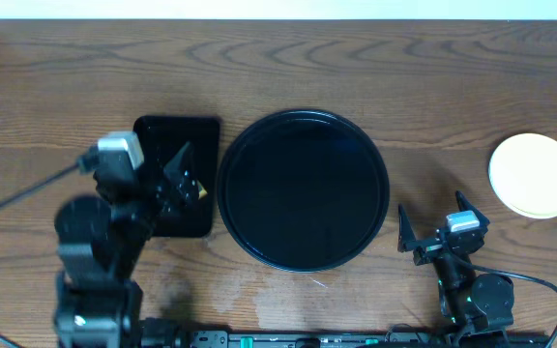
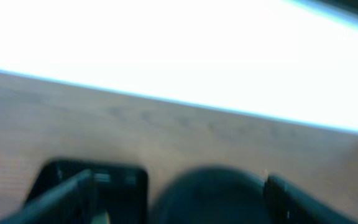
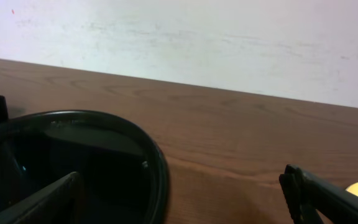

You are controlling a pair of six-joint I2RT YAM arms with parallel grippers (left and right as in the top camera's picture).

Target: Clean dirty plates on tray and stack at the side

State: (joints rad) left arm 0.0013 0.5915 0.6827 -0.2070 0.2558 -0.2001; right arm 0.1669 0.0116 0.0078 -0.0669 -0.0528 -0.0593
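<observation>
Overhead, the large round black tray (image 1: 303, 188) lay in the middle of the wooden table (image 1: 356, 68), between the two arms. The left gripper (image 1: 184, 177) hung with jaws spread wide over a small rectangular black tray (image 1: 177, 130), just left of the round one. The right gripper (image 1: 435, 224), jaws likewise spread and holding nothing, stood near the round tray's near right edge. The plates (image 1: 535, 174) sat stacked farther right, well apart from it, a pale yellow one on top.
</observation>
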